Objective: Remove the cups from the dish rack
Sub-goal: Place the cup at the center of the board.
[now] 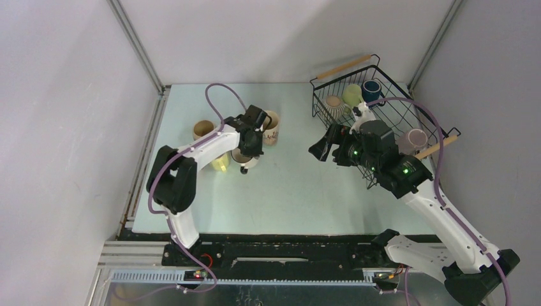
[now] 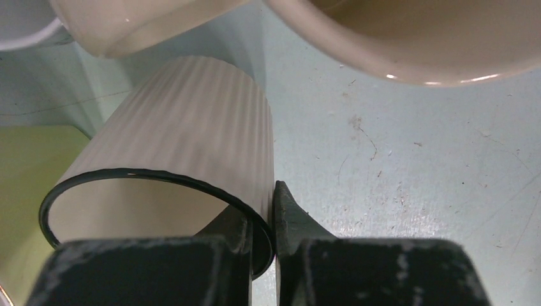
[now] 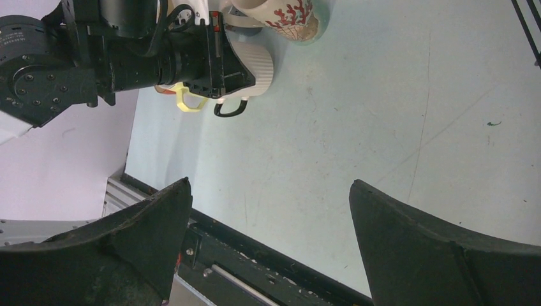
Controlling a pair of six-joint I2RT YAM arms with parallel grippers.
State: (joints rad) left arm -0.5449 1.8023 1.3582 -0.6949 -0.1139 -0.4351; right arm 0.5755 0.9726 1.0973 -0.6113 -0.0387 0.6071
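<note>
My right jaws stand wide apart above the tabletop [image 3: 383,127]; beyond, the left arm [image 3: 96,64] holds a ribbed cup [image 3: 258,64] beside a coral-printed mug [image 3: 290,13].

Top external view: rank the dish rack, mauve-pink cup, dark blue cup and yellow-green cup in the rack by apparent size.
1. dish rack
2. mauve-pink cup
3. dark blue cup and yellow-green cup look about alike, so they are not ranked.

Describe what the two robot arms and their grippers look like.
The left arm and right arm have white links with black joint housings and a purple cable looping along each. Small green lights glow on the right arm's black wrist. The left gripper and right gripper have matte black, scuffed wedge-shaped fingers.
</note>
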